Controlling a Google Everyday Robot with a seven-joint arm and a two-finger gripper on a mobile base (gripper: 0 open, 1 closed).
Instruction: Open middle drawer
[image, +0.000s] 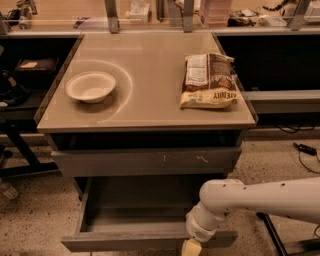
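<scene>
The middle drawer (125, 241) stands pulled out below the counter, its plain grey front near the bottom edge of the view and its shallow grey tray interior (135, 210) showing. Above it is the grey front with white scratch marks (145, 161), almost closed. My white arm (260, 197) reaches in from the right. My gripper (192, 247) is at the right part of the open drawer's front, at the bottom edge of the view, mostly cut off.
On the tan countertop (150, 65) a white bowl (90, 86) sits at the left and a brown and white snack bag (208, 80) at the right. Dark shelving flanks the cabinet. Cables (302, 148) lie on the speckled floor at the right.
</scene>
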